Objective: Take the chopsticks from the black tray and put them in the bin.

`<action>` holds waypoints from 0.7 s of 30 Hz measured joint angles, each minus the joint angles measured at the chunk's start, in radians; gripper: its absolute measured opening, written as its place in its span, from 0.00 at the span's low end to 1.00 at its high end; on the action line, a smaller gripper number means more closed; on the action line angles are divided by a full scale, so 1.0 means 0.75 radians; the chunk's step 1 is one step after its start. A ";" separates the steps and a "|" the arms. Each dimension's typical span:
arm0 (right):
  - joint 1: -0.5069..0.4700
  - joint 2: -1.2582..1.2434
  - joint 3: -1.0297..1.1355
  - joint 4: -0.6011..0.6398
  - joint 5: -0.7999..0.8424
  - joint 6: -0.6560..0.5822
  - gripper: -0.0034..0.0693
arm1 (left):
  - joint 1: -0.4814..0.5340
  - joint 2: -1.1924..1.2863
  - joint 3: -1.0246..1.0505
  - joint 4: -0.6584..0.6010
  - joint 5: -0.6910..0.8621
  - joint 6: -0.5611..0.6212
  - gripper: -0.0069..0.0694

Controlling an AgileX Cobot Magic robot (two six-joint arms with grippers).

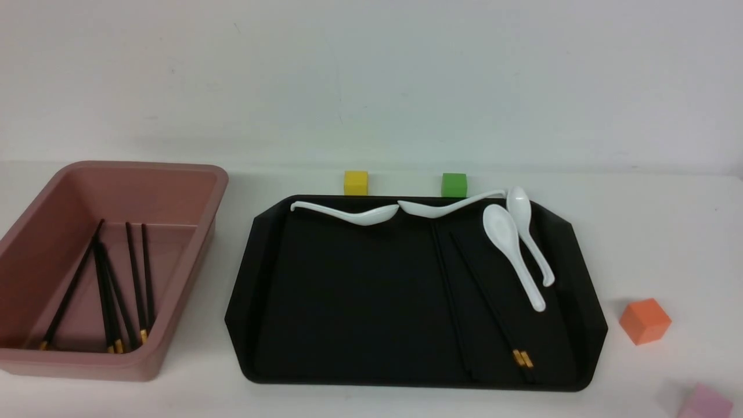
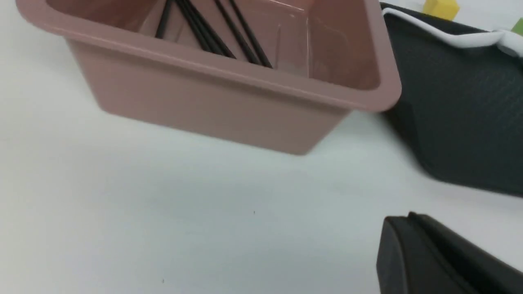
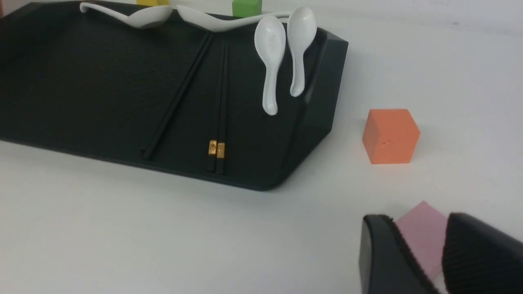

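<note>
Dusty-pink plastic marks the bin (image 1: 110, 267), which stands on the white counter (image 1: 371, 400) just left of the black tray (image 1: 348, 302), the landmark for all positions below. Six chopsticks (image 1: 110, 290) already lie in the bin, gold bands toward its near wall. Three more chopsticks (image 1: 482, 302) rest on the right half of the tray: one alone, two side by side with bands at the near rim. Four white spoons (image 1: 511, 244) occupy the tray's far edge and far right part; the nearest spoon lies close beside the paired sticks. Behind the tray sit a yellow cube (image 1: 356, 182) and a green cube (image 1: 454, 184); to its right, an orange cube (image 1: 644, 320) and a pink cube (image 1: 705, 402).

Step in hand, as judged: between transfers, with neither arm over the tray. The next move calls for a low, narrow pinch on thin sticks lying flat, clear of the spoon.

Pose: the left gripper (image 2: 412, 228) sits low over the counter, near the bin's near corner, fingers together and empty. The right gripper (image 3: 423, 249) sits low to the tray's right, fingers (image 3: 388, 257) apart, the pink cube visible beyond the gap.
</note>
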 joint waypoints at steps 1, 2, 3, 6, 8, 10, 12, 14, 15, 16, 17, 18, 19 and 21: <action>0.000 0.000 0.000 0.000 0.000 0.000 0.38 | 0.000 0.000 0.000 0.000 -0.007 0.000 0.09; 0.000 0.000 0.000 0.000 0.000 0.000 0.38 | 0.000 0.000 0.000 0.000 -0.011 0.000 0.09; 0.000 0.000 0.000 0.000 0.000 0.000 0.38 | 0.000 0.000 0.002 0.000 -0.014 0.000 0.09; 0.000 0.000 0.000 0.000 0.000 0.000 0.38 | 0.000 0.000 0.002 0.000 -0.017 0.000 0.09; 0.000 0.000 0.000 0.000 0.000 0.000 0.38 | 0.000 0.000 0.002 0.000 -0.020 0.000 0.10; 0.000 0.000 0.000 0.000 0.000 0.000 0.38 | 0.000 0.000 0.002 0.000 -0.020 0.000 0.10; 0.000 0.000 0.000 0.000 0.000 0.000 0.38 | 0.000 0.000 0.002 0.000 -0.020 0.000 0.10; 0.000 0.000 0.000 0.000 0.000 0.000 0.38 | 0.000 0.000 0.002 0.000 -0.020 0.000 0.10; 0.000 0.000 0.000 0.000 0.000 0.000 0.38 | 0.000 0.000 0.002 0.000 -0.020 0.000 0.11; 0.000 0.000 0.000 0.000 0.000 0.000 0.38 | 0.000 0.000 0.002 0.000 -0.020 0.000 0.11; 0.000 0.000 0.000 0.000 0.000 0.000 0.38 | 0.000 0.000 0.002 0.000 -0.020 0.000 0.11; 0.000 0.000 0.000 0.000 0.000 0.000 0.38 | 0.000 0.000 0.002 0.000 -0.020 0.000 0.11; 0.000 0.000 0.000 0.000 0.000 0.000 0.38 | 0.000 0.000 0.002 0.000 -0.020 0.000 0.11; 0.000 0.000 0.000 0.000 0.000 0.000 0.38 | 0.000 0.000 0.002 0.000 -0.020 0.000 0.12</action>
